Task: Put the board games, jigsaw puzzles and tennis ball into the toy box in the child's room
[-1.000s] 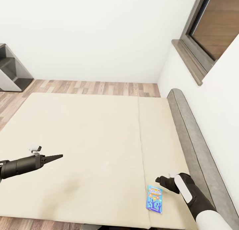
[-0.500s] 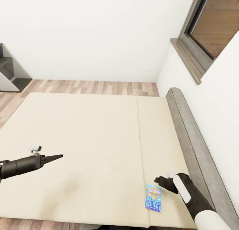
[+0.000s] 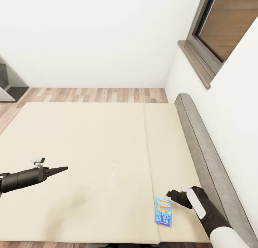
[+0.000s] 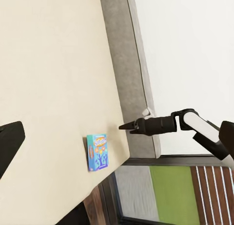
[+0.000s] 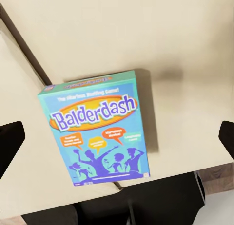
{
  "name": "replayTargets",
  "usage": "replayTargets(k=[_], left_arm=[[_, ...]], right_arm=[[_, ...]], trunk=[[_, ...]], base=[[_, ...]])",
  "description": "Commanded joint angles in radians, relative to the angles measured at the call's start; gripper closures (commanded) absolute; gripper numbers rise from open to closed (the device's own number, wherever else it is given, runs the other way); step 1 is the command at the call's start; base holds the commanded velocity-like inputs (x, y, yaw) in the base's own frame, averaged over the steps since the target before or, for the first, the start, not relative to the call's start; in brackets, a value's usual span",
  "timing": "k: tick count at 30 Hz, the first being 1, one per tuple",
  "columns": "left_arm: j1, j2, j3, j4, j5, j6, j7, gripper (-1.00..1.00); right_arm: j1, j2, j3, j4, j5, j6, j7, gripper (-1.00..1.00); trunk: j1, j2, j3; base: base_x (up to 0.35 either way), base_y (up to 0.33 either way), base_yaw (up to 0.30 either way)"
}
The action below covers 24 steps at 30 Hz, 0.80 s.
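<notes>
At far left of the head view, cut off by the frame edge: a dark shelf unit (image 3: 9, 85) against the white wall. Lower left: left pincer (image 3: 59, 169), fingers spread wide, open, holding nothing, above the cream bed (image 3: 89, 144). Down the mattress, right of centre: a thin seam. Lower right of centre, near the bed's front edge: board game (image 3: 163, 211), flat, blue and teal; writing too small to read here. From the right wrist view, legible on the board game (image 5: 95, 130): "Balderdash" in an orange oval, above it "The Hilarious Bluffing Game!"; smaller speech-bubble text unreadable. Just right of the box: right pincer (image 3: 172, 195), fingertips spread wide at both edges of the wrist view, open and empty, poised over the box. Further right: grey headboard (image 3: 204, 147). Upper right corner: window (image 3: 218, 25), partly cropped.
</notes>
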<state>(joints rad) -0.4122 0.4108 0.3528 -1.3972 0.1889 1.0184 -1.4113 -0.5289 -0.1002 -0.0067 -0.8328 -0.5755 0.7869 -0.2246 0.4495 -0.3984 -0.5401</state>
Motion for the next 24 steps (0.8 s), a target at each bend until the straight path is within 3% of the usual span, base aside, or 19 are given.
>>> replayTargets(k=[1, 24], left_arm=[[0.000, 0.000, 0.000, 0.000, 0.001, 0.011, -0.003, -1.00], [0.000, 0.000, 0.000, 0.000, 0.001, 0.010, -0.002, -1.00]], right_arm=[[0.000, 0.000, 0.000, -0.001, -0.011, 0.003, -0.009, -1.00], [0.000, 0.002, 0.001, -0.001, -0.010, 0.003, -0.009, -1.00]], trunk=[[0.001, -0.002, -0.001], [0.001, -0.002, -0.001]], base=[[0.000, 0.000, -0.010], [0.000, 0.000, -0.001]])
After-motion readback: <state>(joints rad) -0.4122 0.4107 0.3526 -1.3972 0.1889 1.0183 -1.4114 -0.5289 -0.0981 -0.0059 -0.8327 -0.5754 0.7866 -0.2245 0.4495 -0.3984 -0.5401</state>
